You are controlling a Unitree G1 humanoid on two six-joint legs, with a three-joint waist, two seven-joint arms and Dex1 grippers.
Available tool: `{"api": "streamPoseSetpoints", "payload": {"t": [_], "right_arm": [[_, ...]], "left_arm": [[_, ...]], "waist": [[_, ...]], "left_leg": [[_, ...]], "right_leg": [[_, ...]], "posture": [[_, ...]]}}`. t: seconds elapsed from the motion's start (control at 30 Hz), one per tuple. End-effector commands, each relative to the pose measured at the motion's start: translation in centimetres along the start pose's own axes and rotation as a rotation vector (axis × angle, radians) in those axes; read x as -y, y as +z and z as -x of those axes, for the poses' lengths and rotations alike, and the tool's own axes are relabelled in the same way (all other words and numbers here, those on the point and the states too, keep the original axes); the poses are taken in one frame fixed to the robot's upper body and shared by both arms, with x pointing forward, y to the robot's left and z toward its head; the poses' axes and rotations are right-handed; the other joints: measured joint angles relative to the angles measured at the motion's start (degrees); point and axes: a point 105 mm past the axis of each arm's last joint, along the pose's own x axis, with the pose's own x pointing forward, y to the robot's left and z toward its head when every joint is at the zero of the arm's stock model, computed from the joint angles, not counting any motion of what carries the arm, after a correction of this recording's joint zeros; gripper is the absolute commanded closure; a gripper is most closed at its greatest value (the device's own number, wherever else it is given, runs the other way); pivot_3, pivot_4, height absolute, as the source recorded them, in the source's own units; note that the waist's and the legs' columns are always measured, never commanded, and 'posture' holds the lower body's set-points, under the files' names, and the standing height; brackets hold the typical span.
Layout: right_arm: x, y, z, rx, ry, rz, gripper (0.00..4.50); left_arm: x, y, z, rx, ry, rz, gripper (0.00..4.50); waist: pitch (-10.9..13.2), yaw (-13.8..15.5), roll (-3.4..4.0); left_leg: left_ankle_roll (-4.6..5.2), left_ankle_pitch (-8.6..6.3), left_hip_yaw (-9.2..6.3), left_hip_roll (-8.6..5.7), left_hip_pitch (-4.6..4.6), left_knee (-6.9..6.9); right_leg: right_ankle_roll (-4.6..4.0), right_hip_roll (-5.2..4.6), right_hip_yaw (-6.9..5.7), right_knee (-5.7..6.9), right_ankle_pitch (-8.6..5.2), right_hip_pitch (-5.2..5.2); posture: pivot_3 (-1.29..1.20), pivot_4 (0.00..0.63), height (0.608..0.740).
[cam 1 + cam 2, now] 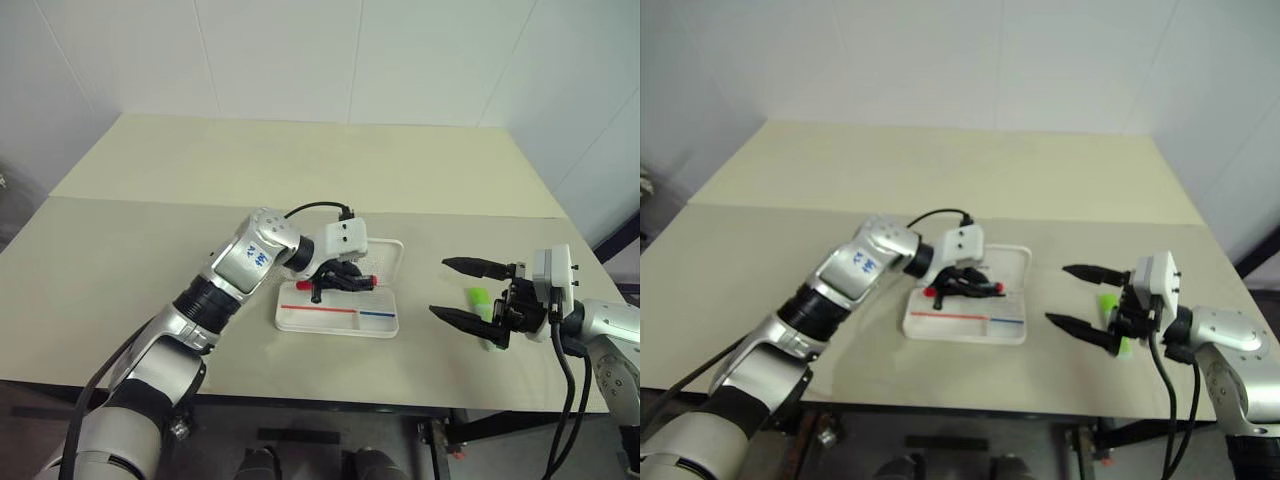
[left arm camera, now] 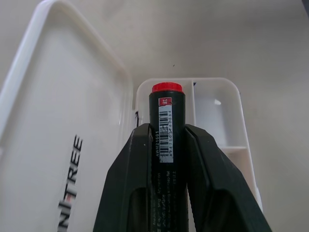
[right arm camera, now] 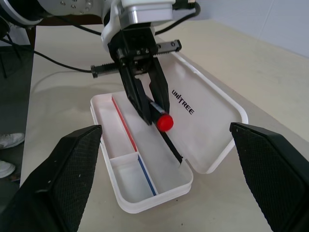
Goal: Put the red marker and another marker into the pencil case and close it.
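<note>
1. Red-capped and black-barrelled, the red marker point(image 2: 166, 145) is clamped between the left gripper's point(image 1: 340, 279) two black fingers point(image 2: 130, 183), which press on either side of its barrel, the red end poking out past the fingertips.
2. Seen from the head, the marker hangs just above the open pencil case point(image 1: 338, 318), over the hinge line where the tray meets the lid; whether it touches the case I cannot tell.
3. White hard plastic, the pencil case lies open on the bench point(image 1: 150, 250), near its front edge. The lid point(image 3: 203, 116) lies flat on the far side and carries dark "UNITREE" lettering. The tray point(image 3: 145, 181) sits nearer the robot and has a red-and-blue stripe and a divider wall.
4. Lime-green, the other marker point(image 1: 481, 303) lies on the bench to the right of the case and well apart from it, just beside the right gripper's body.
5. Wide apart and holding nothing, the right gripper's point(image 1: 456, 290) fingers point(image 1: 470, 266) point level towards the case, above the bench, one finger on each side of the case in its wrist view.
6. A black cable point(image 1: 310, 208) loops over the left wrist.
</note>
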Motion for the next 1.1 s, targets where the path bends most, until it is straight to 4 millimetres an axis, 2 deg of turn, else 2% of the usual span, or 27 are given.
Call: {"api": "streamPoseSetpoints", "payload": {"t": [0.03, 0.17, 0.57, 0.7, 0.93, 1.1], "right_arm": [[0.0, 1.1, 0.2, 0.023, -0.012, 0.053, 0.0], [0.0, 1.1, 0.2, 0.02, -0.019, 0.053, 0.0], [0.1, 1.0, 0.3, 0.012, -0.037, 0.053, 0.0], [0.3, 0.6, 0.4, -0.005, -0.053, 0.053, 0.0], [0.7, -0.9, 0.6, -0.067, -0.143, 0.048, 0.0], [1.9, -2.0, 0.9, -0.087, -0.314, 0.071, 0.0]], "left_arm": [[-0.1, 0.4, -0.5, 0.002, -0.003, -0.051, 3.88], [-0.2, 0.2, -0.7, -0.008, -0.006, -0.05, 3.88], [-0.2, -0.1, -0.7, -0.013, -0.02, -0.039, 0.02], [-0.3, 0.6, -0.3, 0.03, -0.007, -0.043, 0.02], [-0.1, 1.7, 0.9, 0.219, 0.024, -0.013, 0.02], [1.6, 1.8, 2.2, 0.367, -0.033, 0.02, 0.02]], "waist": [[0.0, 0.03, 0.0], [0.0, 0.01, 0.0], [0.0, 0.04, 0.0], [0.0, 0.01, 0.0], [-0.01, -0.02, 0.01], [-0.01, -0.02, 0.02]], "left_leg": [[0.0, 0.0, 0.0, 0.0, 0.0, 0.0], [0.0, 0.0, 0.01, 0.0, 0.0, 0.01], [0.02, -0.01, 0.03, 0.0, 0.0, 0.0], [0.02, -0.01, 0.03, 0.0, 0.0, 0.0], [0.02, -0.01, 0.03, 0.0, 0.01, -0.01], [0.02, -0.01, 0.04, 0.01, 0.06, 0.01]], "right_leg": [[0.0, 0.0, 0.0, 0.0, 0.0, 0.0], [0.0, 0.0, 0.02, 0.0, 0.0, 0.0], [0.01, 0.01, 0.03, 0.0, 0.0, 0.0], [0.01, 0.01, 0.03, 0.01, 0.0, 0.0], [0.02, 0.0, 0.05, 0.01, -0.01, 0.0], [0.01, 0.0, 0.06, 0.08, 0.0, 0.0]], "posture": [[0.0, 0.15, 0.74], [0.0, 0.15, 0.74], [0.0, 0.15, 0.74], [0.0, 0.15, 0.74], [0.0, 0.15, 0.74], [0.0, 0.15, 0.74]]}}
